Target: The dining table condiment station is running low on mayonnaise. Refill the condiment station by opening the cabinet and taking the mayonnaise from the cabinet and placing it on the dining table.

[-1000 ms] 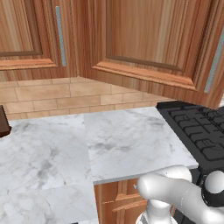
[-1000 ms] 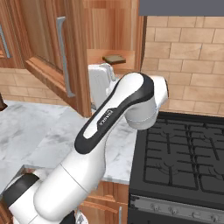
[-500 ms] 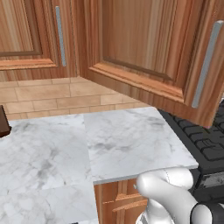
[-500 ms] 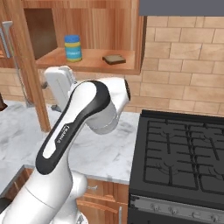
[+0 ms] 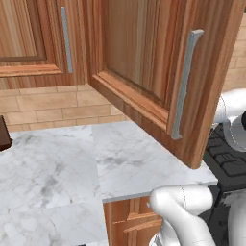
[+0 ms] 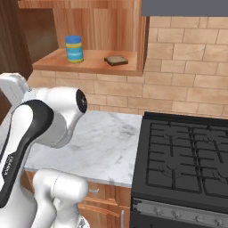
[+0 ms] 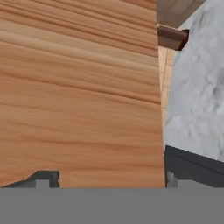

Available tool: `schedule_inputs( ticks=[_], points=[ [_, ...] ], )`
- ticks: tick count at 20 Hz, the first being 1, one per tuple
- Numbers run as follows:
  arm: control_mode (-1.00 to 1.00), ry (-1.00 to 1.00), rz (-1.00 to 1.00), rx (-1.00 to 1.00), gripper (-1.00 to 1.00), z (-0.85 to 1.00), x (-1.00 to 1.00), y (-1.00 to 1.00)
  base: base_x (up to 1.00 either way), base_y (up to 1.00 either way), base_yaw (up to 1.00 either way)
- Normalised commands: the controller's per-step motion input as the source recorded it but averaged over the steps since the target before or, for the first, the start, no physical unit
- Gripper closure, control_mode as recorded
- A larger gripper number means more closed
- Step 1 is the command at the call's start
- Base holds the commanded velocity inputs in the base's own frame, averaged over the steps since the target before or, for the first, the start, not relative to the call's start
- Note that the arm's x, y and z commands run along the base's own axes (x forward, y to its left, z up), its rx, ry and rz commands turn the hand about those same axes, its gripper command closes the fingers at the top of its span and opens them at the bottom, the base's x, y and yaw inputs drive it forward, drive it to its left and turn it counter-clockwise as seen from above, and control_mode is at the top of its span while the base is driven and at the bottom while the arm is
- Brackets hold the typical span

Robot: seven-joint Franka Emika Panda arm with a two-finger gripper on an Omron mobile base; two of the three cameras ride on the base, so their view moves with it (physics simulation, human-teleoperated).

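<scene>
Your claw [image 7: 105,177] stands released against the swung-open cabinet [image 5: 144,62] door, exposing the mayonnaise [image 6: 74,49] beyond it.

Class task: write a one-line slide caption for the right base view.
Cabinet open: mayonnaise and a brown slice on its shelf, above the marble counter.

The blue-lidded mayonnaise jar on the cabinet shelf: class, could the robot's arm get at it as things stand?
Probably yes. The reddish-brown wooden cabinet door is swung wide open, and the blue-lidded mayonnaise jar stands uncovered near the shelf's front edge, apart from the flat dark brown slice. The arm must first swing back from the door.
</scene>
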Motion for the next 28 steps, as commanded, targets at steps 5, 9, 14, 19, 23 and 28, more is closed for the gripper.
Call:
schedule_inputs(
  ticks=[5, 9, 14, 19, 23, 28],
  points=[
    [-1.00, -0.08, -0.20, -0.02, -1.00, 0.00, -0.03, 1.00, 0.00, 0.00, 0.00],
    [-1.00, -0.08, -0.22, -0.03, -1.00, 0.00, 0.00, 0.79, 0.00, 0.00, 0.00],
    [-1.00, -0.02, -0.01, -0.01, -1.00, 0.00, 0.00, 0.00, 0.00, 0.00, 0.00],
    [-1.00, -0.37, 0.00, -0.03, -1.00, 0.10, -0.05, -0.88, 0.00, 0.00, 0.00],
    [-1.00, -0.46, -0.06, -0.14, -1.00, 0.09, 0.00, -1.00, 0.00, 0.00, 0.00],
    [-1.00, -0.36, -0.26, -0.36, -1.00, 0.00, 0.08, -0.88, 0.00, 0.00, 0.00]
  ],
)
